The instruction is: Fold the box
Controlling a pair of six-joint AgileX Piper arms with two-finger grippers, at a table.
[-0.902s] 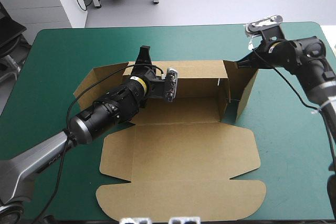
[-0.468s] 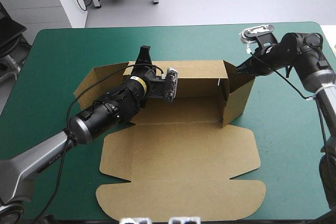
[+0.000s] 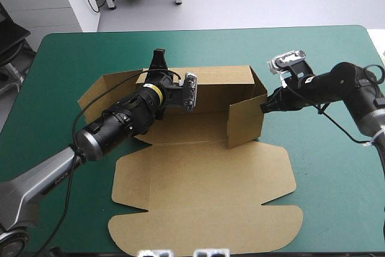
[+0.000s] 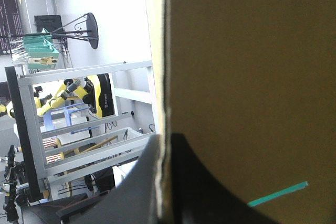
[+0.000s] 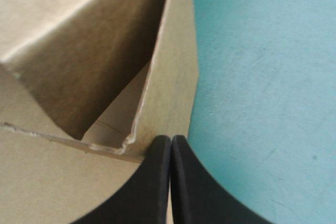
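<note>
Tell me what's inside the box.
Only bare brown floor shows inside the box. The left arm covers the floor's left part, so anything there is hidden.

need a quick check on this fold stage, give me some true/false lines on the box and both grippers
1. The lid of the box lies flat on the table, toward its near edge. True.
2. The left gripper is open and clear of the box. False: it is shut on the top edge of the back wall.
3. The right gripper is at the box's right end, against the right wall. True.
4. Both end walls are folded in over the base. False: the left flap splays outward; only the right wall is swung in.
5. The back wall stands raised. True.
</note>
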